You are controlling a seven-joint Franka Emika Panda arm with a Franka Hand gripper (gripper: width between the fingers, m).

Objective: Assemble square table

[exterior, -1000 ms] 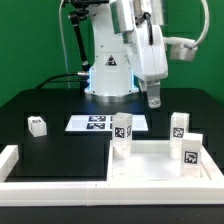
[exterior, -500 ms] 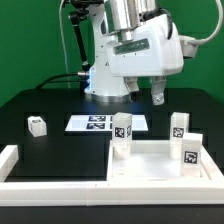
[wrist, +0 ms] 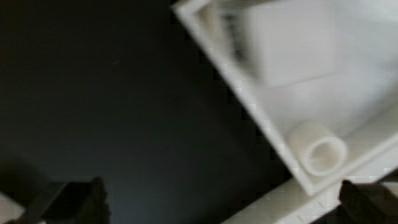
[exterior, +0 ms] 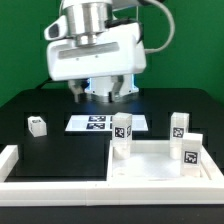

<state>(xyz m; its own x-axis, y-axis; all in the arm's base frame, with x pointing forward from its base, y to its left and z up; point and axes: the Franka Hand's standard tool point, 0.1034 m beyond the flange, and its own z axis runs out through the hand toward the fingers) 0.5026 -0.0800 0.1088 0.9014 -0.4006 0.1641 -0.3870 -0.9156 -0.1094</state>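
The square table (exterior: 160,158) lies at the worktop's (exterior: 60,140) near edge, toward the exterior view's right, with three legs standing at its corners. A fourth leg (exterior: 37,125) sits apart on the worktop, well off the table toward the exterior view's left, beside the marker board (exterior: 95,123). The pincer (exterior: 100,90) hangs above the bare worktop on the marker board's near side, jaws apart and holding nothing — the loose leg lies from it toward the exterior view's left and farther from the camera. It lies on its side, end toward the camera, so the next reach likely heads that way — downward too.
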